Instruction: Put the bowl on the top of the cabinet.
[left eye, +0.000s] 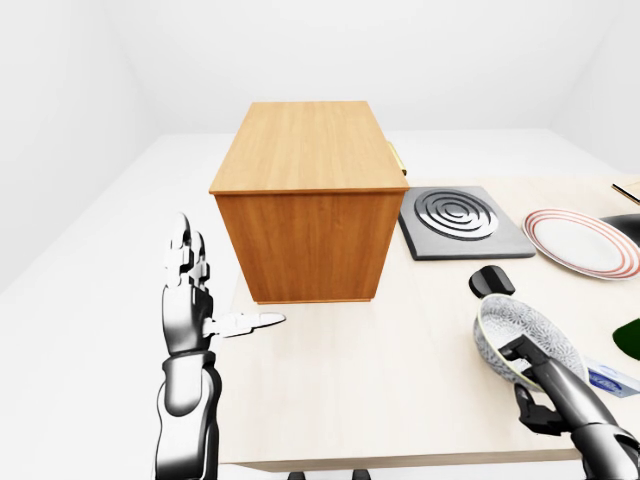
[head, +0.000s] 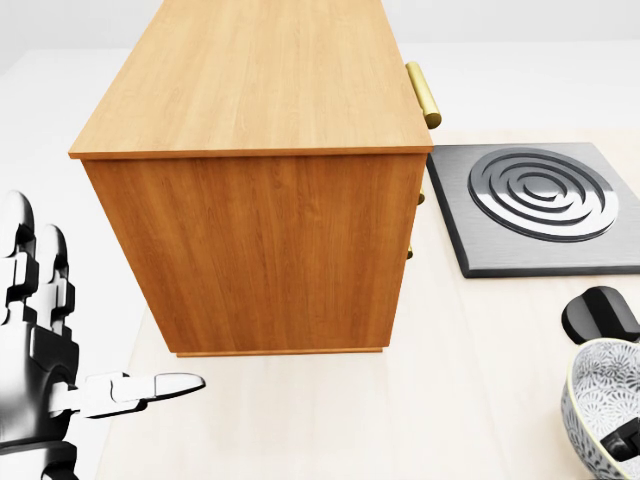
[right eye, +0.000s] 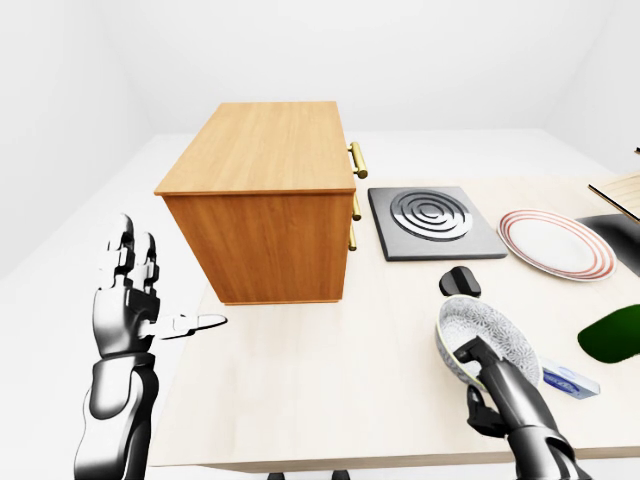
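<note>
A grey-and-white patterned bowl (right eye: 492, 345) hangs tilted just above the pale table at the lower right of the right-eye view. My right hand (right eye: 472, 385) is shut on its near rim, thumb inside and fingers underneath. In the head view only the bowl's left part (head: 600, 400) shows at the bottom right corner. The wooden cabinet (left eye: 305, 160) stands on the table to the left of the bowl, its flat top bare. My left hand (left eye: 205, 300) is held up open, left of the cabinet and below it in the view, thumb pointing right and holding nothing.
A grey hotplate (left eye: 460, 215) lies right of the cabinet, with brass drawer handles (right eye: 357, 160) facing it. A black knob-like object (left eye: 490, 280) sits just above the bowl. Further right are a red-rimmed plate (left eye: 580, 240), a green object (right eye: 610, 335) and a small packet (right eye: 570, 380).
</note>
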